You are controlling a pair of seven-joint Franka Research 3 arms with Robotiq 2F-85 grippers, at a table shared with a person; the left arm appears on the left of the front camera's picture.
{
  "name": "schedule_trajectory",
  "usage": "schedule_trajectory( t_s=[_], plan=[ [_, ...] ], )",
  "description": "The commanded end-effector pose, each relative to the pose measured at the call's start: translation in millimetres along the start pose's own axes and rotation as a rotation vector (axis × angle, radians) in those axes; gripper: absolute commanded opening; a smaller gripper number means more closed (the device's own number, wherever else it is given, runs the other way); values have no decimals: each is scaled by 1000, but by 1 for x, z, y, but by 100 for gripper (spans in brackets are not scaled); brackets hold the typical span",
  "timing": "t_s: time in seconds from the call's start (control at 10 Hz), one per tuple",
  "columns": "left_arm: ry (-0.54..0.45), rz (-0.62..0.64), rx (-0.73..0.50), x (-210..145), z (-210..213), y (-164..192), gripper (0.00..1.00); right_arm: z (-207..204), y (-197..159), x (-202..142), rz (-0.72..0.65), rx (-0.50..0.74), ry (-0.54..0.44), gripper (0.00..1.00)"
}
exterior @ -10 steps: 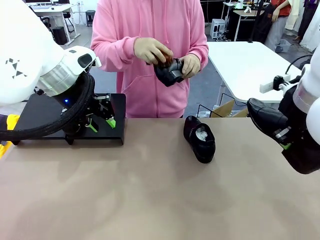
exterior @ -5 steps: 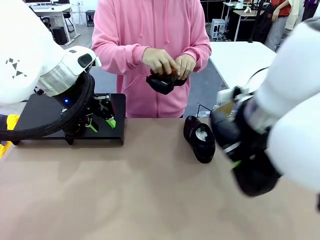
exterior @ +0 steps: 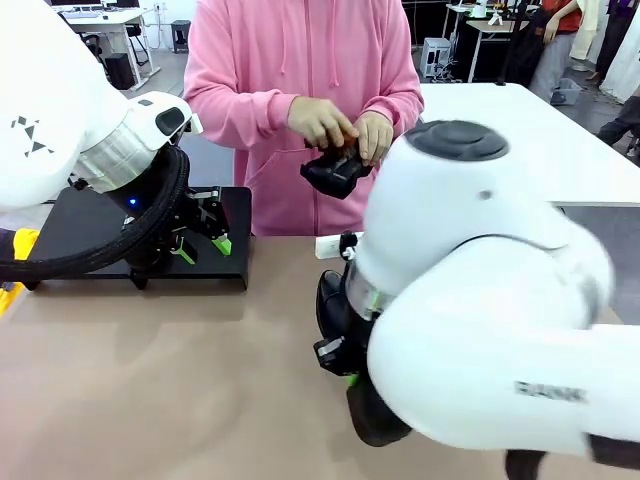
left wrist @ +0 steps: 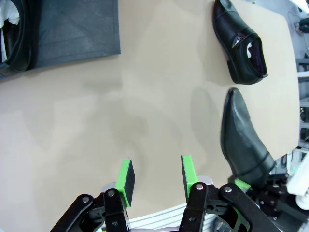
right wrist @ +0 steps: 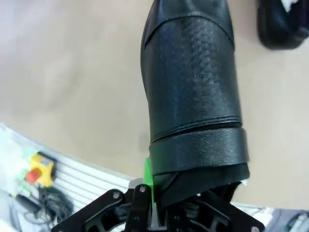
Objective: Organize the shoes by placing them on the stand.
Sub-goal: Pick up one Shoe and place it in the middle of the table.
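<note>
On the stand (left wrist: 72, 29) you have one placed shoe (left wrist: 10, 38), seen in the left wrist view. Three are left: the carried shoe (right wrist: 193, 96) clamped in your right gripper (right wrist: 193, 186) over the table (exterior: 200, 380), a loose shoe (left wrist: 241, 43) lying on it, and the person's shoe (exterior: 335, 172) in their hands. Your left gripper (left wrist: 157, 174) hangs open, empty. Four shoes, one stand.

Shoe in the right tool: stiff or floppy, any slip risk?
Likely stiff: the shoe juts straight from the right tool without sagging. The glossy leather looks slick, and it is pinched at the heel end alone, so it may pivot in the grip.
</note>
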State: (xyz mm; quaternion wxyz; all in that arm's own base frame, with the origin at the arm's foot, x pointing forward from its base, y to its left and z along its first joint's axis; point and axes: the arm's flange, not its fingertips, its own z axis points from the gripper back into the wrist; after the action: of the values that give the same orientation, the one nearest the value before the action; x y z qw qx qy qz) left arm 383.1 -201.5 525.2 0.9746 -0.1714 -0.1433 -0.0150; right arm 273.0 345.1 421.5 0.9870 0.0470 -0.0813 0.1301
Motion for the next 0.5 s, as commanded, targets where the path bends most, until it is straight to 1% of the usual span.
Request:
schedule_trajectory(
  t_s=[0.0, 0.1, 0.2, 0.3, 0.4],
  plan=[
    [7, 6, -17, 0, 1, 1, 53, -28, 18, 26, -93, -16, -83, 0],
    [7, 6, -17, 0, 1, 1, 53, -42, 25, 29, -116, -12, -102, 0],
    [7, 6, -17, 0, 1, 1, 53, -52, 30, 31, -125, -33, -91, 0],
    [7, 6, -17, 0, 1, 1, 53, -58, 33, 32, -145, -49, -91, 3],
    [7, 6, -17, 0, 1, 1, 53, -63, 33, 34, -162, -44, -88, 17]
  ],
)
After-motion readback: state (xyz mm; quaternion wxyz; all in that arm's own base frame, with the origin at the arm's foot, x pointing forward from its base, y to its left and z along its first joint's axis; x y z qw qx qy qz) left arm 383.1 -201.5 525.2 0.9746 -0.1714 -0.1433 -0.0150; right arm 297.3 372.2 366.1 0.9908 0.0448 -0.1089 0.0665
